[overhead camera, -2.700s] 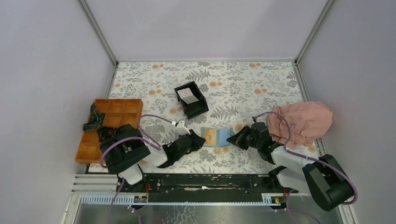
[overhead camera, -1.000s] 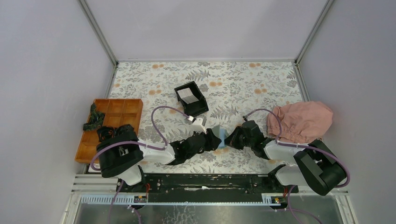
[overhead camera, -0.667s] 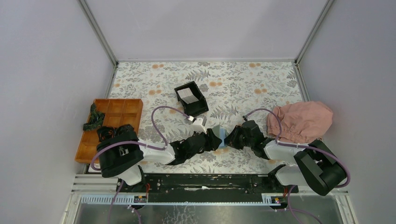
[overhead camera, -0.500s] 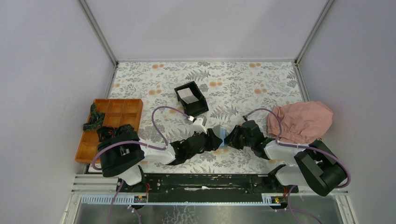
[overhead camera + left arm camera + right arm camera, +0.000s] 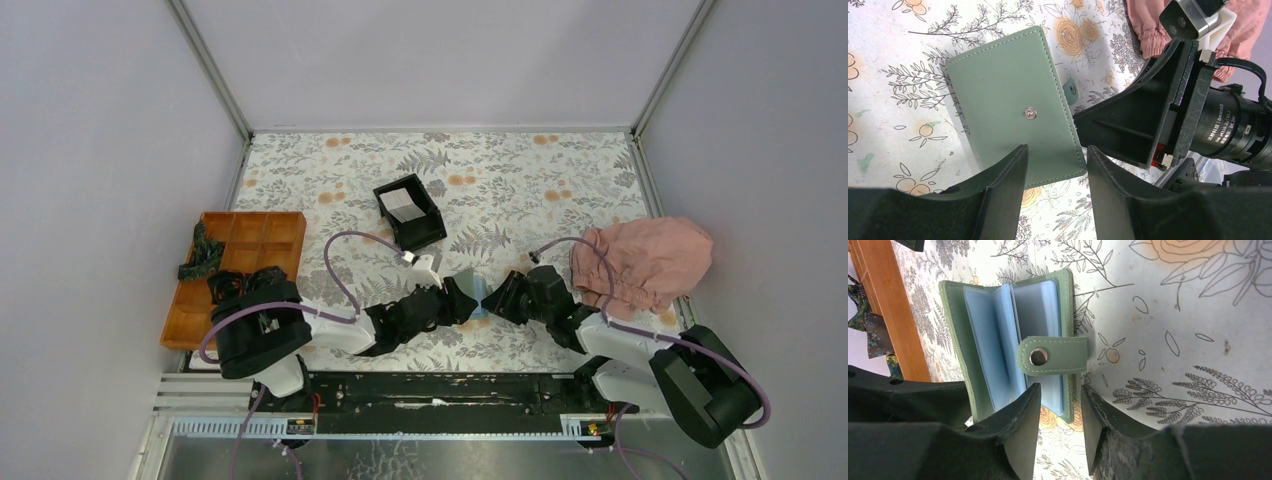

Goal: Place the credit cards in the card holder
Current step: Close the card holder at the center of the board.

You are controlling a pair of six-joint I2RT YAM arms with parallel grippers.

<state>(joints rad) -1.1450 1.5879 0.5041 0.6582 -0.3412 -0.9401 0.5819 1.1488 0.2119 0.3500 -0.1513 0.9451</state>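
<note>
The card holder [image 5: 998, 90] lies on its back cover with the front cover raised on the floral tabletop [image 5: 560, 170], close to the near edge and about midway along it, with a gripper on either side. It is partly folded. The left wrist view shows its sage-green outer cover with a metal snap. The right wrist view shows the pale blue sleeves [image 5: 985, 345] fanned open like pages, with the snap strap [image 5: 1053, 356] lying loose across them.

It looks light and soft, a thin stitched cover that will likely flex and fall open at a nudge, and the sleeves seem slick and limp. The firmest hold is probably the stitched outer cover near the spine, clear of the strap, with the other arm parting one sleeve.

The left gripper [image 5: 1056, 150] faces the cover broadside with its jaws spread, pinching nothing. The right gripper [image 5: 1060, 387] sits at the open side just short of the strap, jaws also apart and holding nothing.

Farther back, toward the middle of the tabletop, a pale credit card [image 5: 402, 204] lies in a black box [image 5: 425, 235]. It is likely stiff, thin and slippery, best taken by an edge. A pink cloth [image 5: 650, 255] lies at the right edge and an orange tray [image 5: 255, 213] at the left.
</note>
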